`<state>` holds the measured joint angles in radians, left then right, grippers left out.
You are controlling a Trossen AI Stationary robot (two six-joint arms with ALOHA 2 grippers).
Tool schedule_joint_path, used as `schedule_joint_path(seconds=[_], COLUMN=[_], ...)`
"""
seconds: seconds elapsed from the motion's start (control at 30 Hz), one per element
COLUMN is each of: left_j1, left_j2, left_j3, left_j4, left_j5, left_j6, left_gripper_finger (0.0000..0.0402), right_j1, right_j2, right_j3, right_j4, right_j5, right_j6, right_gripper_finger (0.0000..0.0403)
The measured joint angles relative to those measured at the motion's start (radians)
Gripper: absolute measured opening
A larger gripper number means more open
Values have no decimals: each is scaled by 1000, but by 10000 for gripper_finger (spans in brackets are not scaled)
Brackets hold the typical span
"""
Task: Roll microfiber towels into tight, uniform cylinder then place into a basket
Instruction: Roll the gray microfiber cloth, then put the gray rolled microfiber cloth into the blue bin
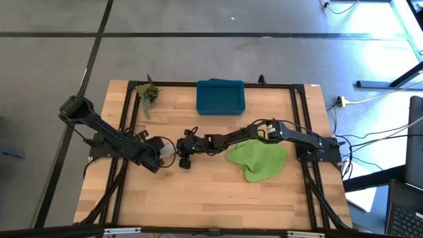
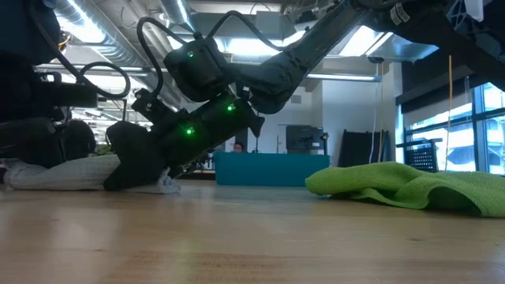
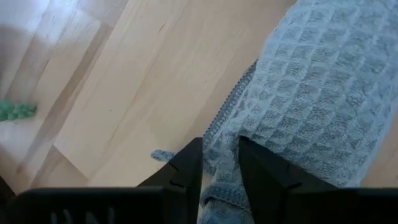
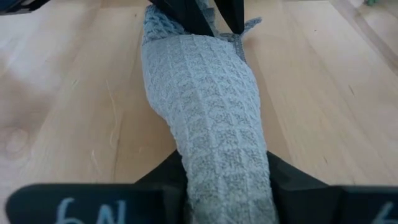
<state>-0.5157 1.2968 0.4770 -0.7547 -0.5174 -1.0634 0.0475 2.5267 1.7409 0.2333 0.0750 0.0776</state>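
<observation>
The pale wooden desk (image 1: 198,192), framed in black rails, carries everything; around it lie a grey tiled floor and, seen across the desk top, a bright room with ceiling lights and tall windows. At the desk's far edge sits the teal-blue rectangular shallow plastic basket (image 1: 221,96), with nothing showing inside it. The bright lime green microfiber towel (image 1: 258,160) lies loose and crumpled on the right side, under the right arm's reach, not yet rolled.

Near the middle lies the light grey waffle-weave microfiber towel (image 4: 205,118), rolled into a rough cylinder that is thicker at one end. Its long axis runs left to right along the desk, straight between the two hands, and this is what the next move turns on: the roll is pinned at both ends, with the basket well apart from it toward the far edge.

The right hand (image 4: 227,186) has its fingers closed around one end of the grey roll. The left hand (image 3: 221,168) meets the opposite end; its dark fingers stand a little apart with a fold of the cloth between them, and whether they truly pinch it or are letting go I cannot tell. By my judgement the right hand has the firmer hold for carrying the roll to the basket.

A small green plant sprig (image 1: 148,94) rests at the far left corner.
</observation>
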Motion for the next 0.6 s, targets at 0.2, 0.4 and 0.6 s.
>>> schedule_joint_path(seconds=[0.2,0.4,0.6], left_j1=[1,0,-4], left_j2=[1,-2,-2], left_j3=[12,116,228], left_j4=[-8,-129,-214], left_j5=[11,31,50], left_j6=[-8,-7,26], left_gripper_finger=[96,97,93], right_j1=[0,-6,-15], right_j2=[0,0,0], right_j3=[1,1,2], right_j4=[-2,-6,-9], right_j5=[0,-24,-45], right_j6=[0,25,51], right_gripper_finger=[91,91,91])
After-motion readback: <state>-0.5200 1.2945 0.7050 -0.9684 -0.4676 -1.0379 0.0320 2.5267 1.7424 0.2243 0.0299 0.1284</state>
